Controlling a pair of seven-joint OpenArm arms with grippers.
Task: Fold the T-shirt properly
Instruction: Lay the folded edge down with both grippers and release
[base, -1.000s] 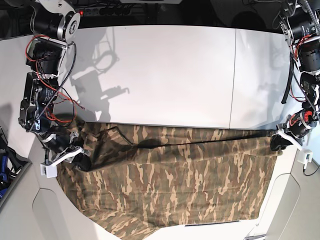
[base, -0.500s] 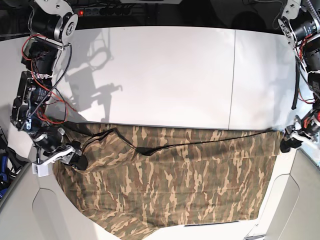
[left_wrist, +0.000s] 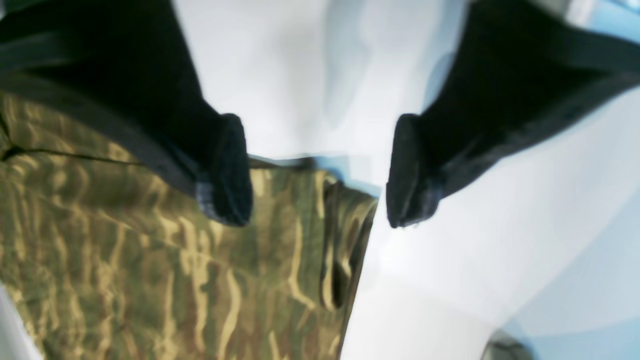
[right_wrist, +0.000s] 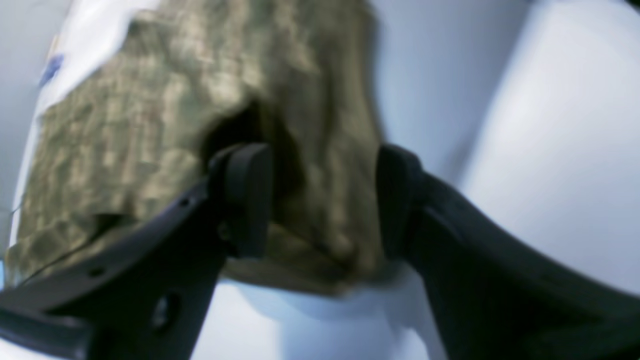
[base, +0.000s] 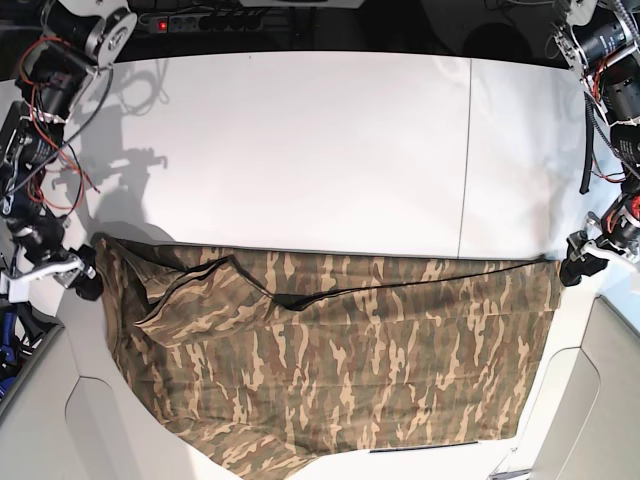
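Observation:
The camouflage T-shirt (base: 350, 370) lies spread flat across the front of the white table (base: 320, 150), with a folded flap at its left end (base: 200, 300). My left gripper (base: 576, 268) is open and empty just off the shirt's back right corner. In the left wrist view the gripper (left_wrist: 315, 172) stands over bare table, with the shirt's corner (left_wrist: 200, 260) below one finger. My right gripper (base: 86, 282) is open beside the shirt's left edge. In the right wrist view the gripper (right_wrist: 320, 200) has its jaws apart, with blurred cloth (right_wrist: 200, 110) showing between and beyond them.
A table seam (base: 465, 150) runs front to back on the right. Grey panels (base: 110, 430) flank the front corners, and the shirt's front hem reaches the table's front edge.
Both grippers have let go of the shirt's back edge and drawn outward. The right arm moved outward off the cloth. The lifted edge has settled on the table.

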